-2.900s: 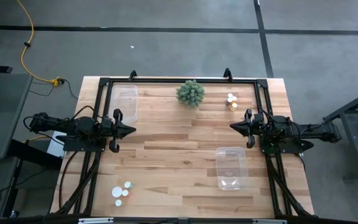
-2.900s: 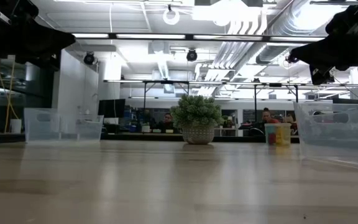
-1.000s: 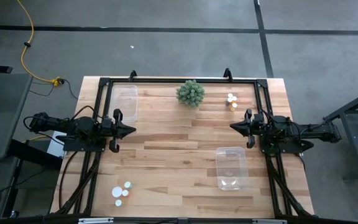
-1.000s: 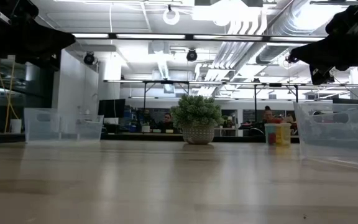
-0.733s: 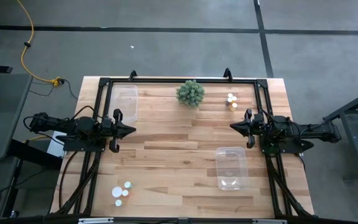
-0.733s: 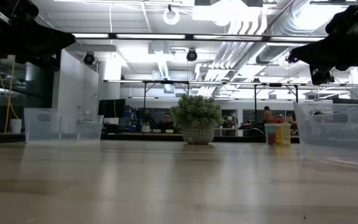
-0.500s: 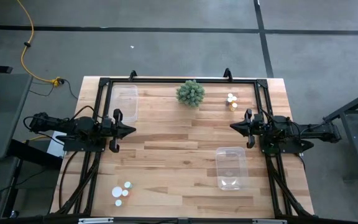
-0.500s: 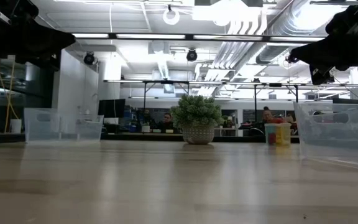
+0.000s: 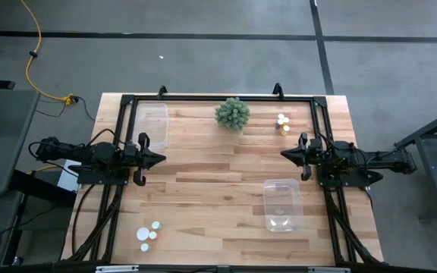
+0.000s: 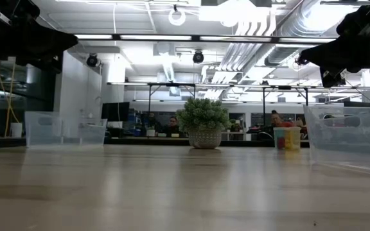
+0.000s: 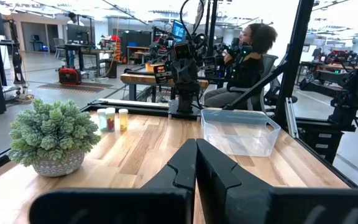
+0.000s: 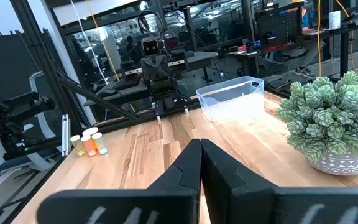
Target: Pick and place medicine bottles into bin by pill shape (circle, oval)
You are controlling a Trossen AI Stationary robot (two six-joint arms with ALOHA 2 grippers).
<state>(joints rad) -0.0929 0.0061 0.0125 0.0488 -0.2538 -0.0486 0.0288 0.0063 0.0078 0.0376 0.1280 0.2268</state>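
Medicine bottles are held by neither claw: left claw (image 9: 160,158) and right claw (image 9: 285,154) hover clenched and empty over opposite sides of the surface (image 9: 211,189). One bottle cluster (image 9: 149,234) stands at the near left corner, another cluster (image 9: 282,124) far right beside the plant (image 9: 233,113).

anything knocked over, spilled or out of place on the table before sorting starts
Nothing stands out. The white-capped clear medicine bottles stand upright in two clusters, the two clear plastic bins sit flat, and the spiky green potted plant is upright.
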